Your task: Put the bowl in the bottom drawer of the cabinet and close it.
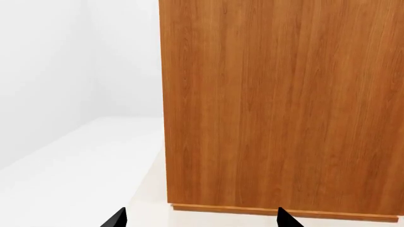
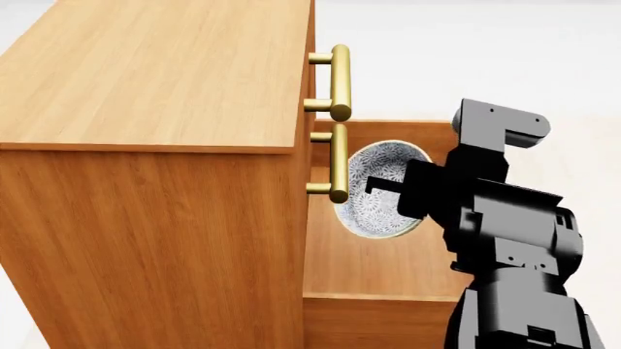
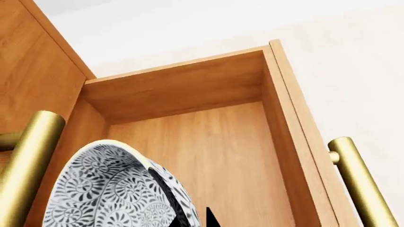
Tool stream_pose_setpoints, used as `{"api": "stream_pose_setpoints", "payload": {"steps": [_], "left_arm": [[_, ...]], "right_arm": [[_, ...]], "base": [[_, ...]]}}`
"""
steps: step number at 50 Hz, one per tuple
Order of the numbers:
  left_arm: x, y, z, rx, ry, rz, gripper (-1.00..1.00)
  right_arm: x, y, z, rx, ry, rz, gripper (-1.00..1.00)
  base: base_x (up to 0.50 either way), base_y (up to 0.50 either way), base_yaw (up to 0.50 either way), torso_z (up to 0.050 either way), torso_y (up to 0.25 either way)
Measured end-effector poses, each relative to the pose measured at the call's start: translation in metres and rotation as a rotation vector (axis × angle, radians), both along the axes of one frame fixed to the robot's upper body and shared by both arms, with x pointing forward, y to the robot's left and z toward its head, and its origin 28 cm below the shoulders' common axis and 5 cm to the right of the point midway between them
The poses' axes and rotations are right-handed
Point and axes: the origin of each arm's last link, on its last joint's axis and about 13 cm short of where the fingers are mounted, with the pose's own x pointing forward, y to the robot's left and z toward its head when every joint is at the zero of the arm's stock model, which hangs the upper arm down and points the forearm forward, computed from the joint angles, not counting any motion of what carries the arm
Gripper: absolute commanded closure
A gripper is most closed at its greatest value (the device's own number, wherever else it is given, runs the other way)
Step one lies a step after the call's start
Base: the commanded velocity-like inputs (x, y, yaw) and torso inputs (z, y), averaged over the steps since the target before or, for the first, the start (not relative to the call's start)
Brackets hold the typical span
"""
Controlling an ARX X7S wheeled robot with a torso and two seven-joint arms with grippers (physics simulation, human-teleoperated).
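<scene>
The cabinet fills the left of the head view, and its bottom drawer is pulled out and open. My right gripper is shut on the rim of the bowl, which hangs tilted on its side above the drawer's inside. In the right wrist view the bowl sits between the fingers of the right gripper, over the drawer's wooden walls. My left gripper is open with nothing between its fingers, low beside the cabinet's plain side.
Two brass handles of the shut upper drawers stick out just left of the bowl. The open drawer's own handle shows on its front. White floor surrounds the cabinet.
</scene>
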Motion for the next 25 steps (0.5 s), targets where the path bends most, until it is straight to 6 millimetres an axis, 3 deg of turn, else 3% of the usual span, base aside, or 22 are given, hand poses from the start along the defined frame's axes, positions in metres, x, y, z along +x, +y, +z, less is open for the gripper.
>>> {"api": "stream_pose_setpoints", "payload": {"steps": [25], "left_arm": [[-0.0010, -0.0003, 0.0014, -0.001, -0.001, 0.000, -1.00]], "right_arm": [[-0.0052, 0.0013, -0.0051, 0.117, 0.070, 0.022, 1.00]], "base": [[0.00, 0.00, 0.00, 0.000, 0.000]]}}
